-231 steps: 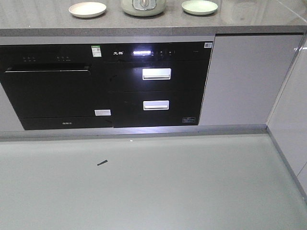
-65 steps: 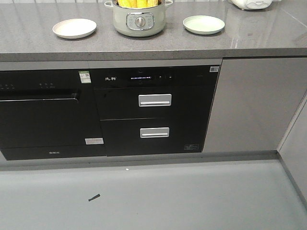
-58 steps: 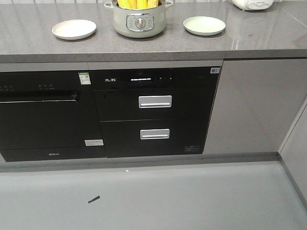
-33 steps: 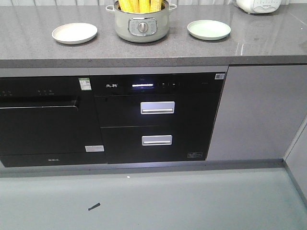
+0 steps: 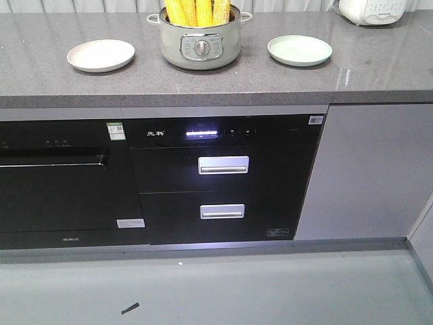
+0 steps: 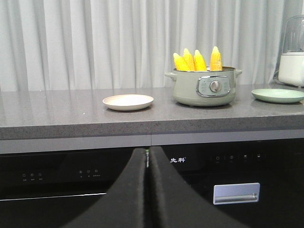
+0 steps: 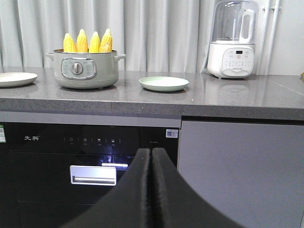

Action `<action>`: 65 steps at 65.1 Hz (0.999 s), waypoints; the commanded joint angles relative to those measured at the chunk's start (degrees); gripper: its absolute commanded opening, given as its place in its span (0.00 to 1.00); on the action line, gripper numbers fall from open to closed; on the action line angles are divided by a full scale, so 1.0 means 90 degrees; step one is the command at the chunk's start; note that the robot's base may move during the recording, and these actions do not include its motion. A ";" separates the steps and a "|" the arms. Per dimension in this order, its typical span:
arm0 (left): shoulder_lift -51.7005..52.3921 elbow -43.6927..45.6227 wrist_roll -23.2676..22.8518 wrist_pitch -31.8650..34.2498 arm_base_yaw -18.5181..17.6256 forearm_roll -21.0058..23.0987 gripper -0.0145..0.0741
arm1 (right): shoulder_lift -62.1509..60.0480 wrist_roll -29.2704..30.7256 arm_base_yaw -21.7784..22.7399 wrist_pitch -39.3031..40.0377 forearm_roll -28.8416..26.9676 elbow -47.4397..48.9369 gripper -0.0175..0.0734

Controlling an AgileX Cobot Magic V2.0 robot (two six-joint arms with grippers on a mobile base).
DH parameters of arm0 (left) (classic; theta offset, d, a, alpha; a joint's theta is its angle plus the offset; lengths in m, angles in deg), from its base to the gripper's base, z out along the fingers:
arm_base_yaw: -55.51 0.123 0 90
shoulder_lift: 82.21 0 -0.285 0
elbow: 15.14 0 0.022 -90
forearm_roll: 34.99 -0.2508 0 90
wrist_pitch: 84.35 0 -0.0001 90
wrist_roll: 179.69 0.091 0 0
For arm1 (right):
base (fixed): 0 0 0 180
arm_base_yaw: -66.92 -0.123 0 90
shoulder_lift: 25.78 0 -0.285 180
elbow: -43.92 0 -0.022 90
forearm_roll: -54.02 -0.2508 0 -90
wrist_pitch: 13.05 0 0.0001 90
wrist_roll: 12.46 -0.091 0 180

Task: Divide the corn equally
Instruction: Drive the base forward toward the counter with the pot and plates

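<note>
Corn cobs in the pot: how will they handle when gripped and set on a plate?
The corn looks stiff: the cobs stand upright in the pot without sagging. Round and tapered, so it probably rolls on a shallow plate. Kernel rows may aid grip; wetness cannot be told.

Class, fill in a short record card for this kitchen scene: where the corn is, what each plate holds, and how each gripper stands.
corn: four cobs standing upright in the pot
cream plate: left of the pot, empty
green plate: right of the pot, empty
left gripper: shut, holding nothing
right gripper: shut, holding nothing
surface: grey counter
progress: no corn shared out yet
</note>
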 commanded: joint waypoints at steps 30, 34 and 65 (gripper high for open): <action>0.0104 0.0104 -0.0022 0.0488 0.0009 0.0004 0.16 | -0.0047 0.0053 -0.0012 0.0467 0.0004 -0.0052 0.19; 0.0104 0.0104 -0.0022 0.0488 0.0009 0.0004 0.16 | -0.0047 0.0053 -0.0012 0.0461 0.0004 -0.0052 0.19; 0.0104 0.0104 -0.0022 0.0488 0.0009 0.0004 0.16 | -0.0047 0.0053 -0.0012 0.0461 0.0004 -0.0052 0.19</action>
